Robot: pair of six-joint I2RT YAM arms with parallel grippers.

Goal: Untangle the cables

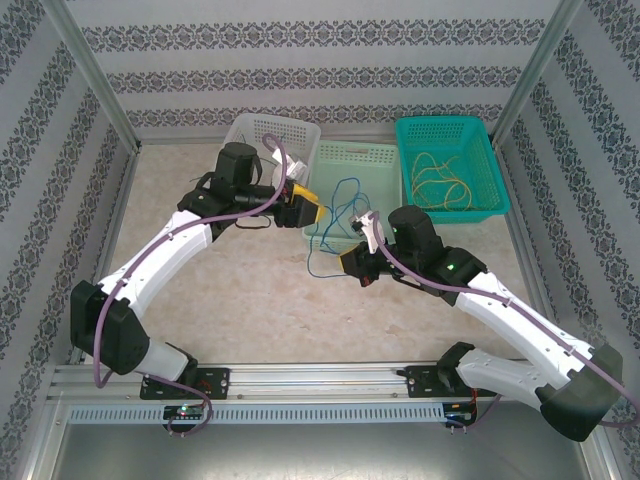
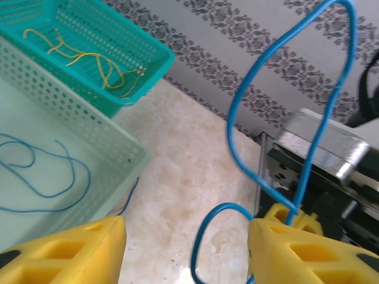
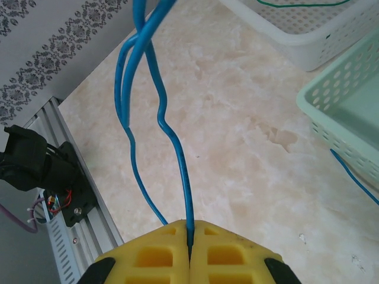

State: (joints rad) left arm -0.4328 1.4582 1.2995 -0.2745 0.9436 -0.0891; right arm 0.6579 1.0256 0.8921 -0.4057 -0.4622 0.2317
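A long blue cable (image 1: 335, 183) loops in the air between my two grippers, in front of the light green basket (image 1: 372, 156). My right gripper (image 3: 189, 229) is shut on this blue cable (image 3: 185, 195), which rises straight out of the closed yellow fingertips (image 3: 237, 245). My left gripper (image 2: 186, 228) stands open, its yellow fingers (image 2: 71, 248) wide apart. A loop of the blue cable (image 2: 233, 118) hangs between them, close against the right-hand finger and not clamped. In the top view the left gripper (image 1: 310, 212) and the right gripper (image 1: 352, 262) sit near each other.
A second blue cable (image 2: 87, 177) lies in the light green basket (image 2: 127, 151). Yellow cables (image 2: 89, 59) lie in the teal basket (image 1: 480, 205). A green cable (image 3: 296, 5) lies in the white basket (image 1: 300, 130). The aluminium rail (image 3: 65, 177) runs along the near edge.
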